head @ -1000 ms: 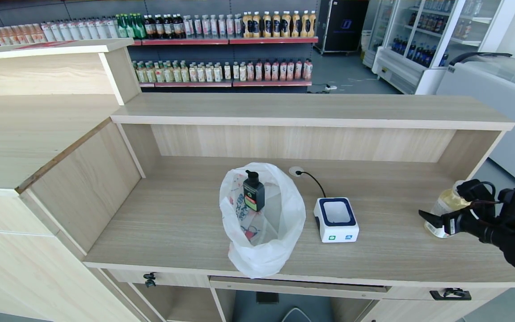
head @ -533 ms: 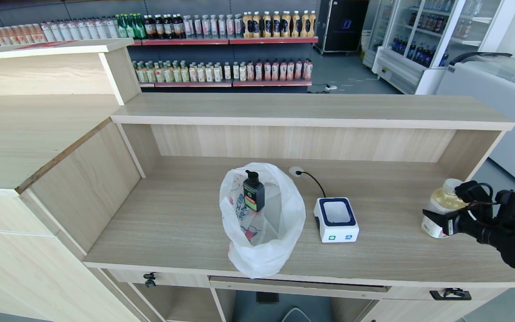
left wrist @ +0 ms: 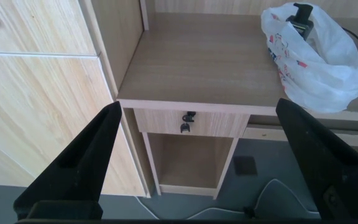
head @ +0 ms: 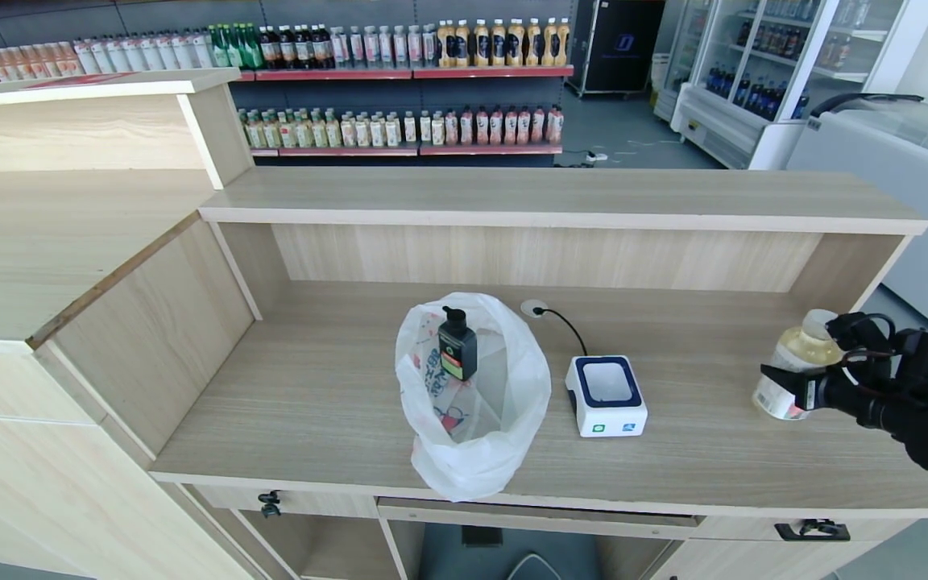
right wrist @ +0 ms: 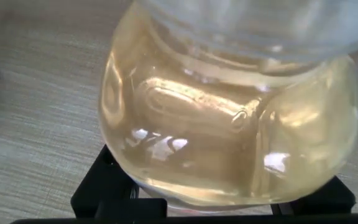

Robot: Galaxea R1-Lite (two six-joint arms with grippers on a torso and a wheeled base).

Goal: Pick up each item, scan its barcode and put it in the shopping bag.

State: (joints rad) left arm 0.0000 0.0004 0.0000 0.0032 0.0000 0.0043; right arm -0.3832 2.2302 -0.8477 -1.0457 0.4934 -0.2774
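Observation:
A clear bottle of yellow liquid (head: 796, 360) with a white cap is held tilted just above the counter's right end, my right gripper (head: 806, 380) shut on its body. Up close the bottle (right wrist: 229, 112) shows between the black fingers (right wrist: 104, 193). The white scanner (head: 605, 395) with a blue-framed window lies on the counter, left of the bottle. Further left the white shopping bag (head: 472, 403) stands open with a black pump bottle (head: 457, 345) upright in it. My left gripper (left wrist: 197, 155) hangs open low beside the counter's left front corner, nothing between its fingers; the bag (left wrist: 316, 56) lies beyond it.
The wooden counter (head: 311, 403) has a raised back ledge and side walls. The scanner's black cable (head: 562, 324) runs to a hole at the back. A taller cabinet (head: 69, 242) stands at the left. Drawers with key locks sit under the front edge.
My right gripper has lifted the yellow bottle slightly and carried it a little left and away from the front edge. Bag, scanner and left arm have not moved.

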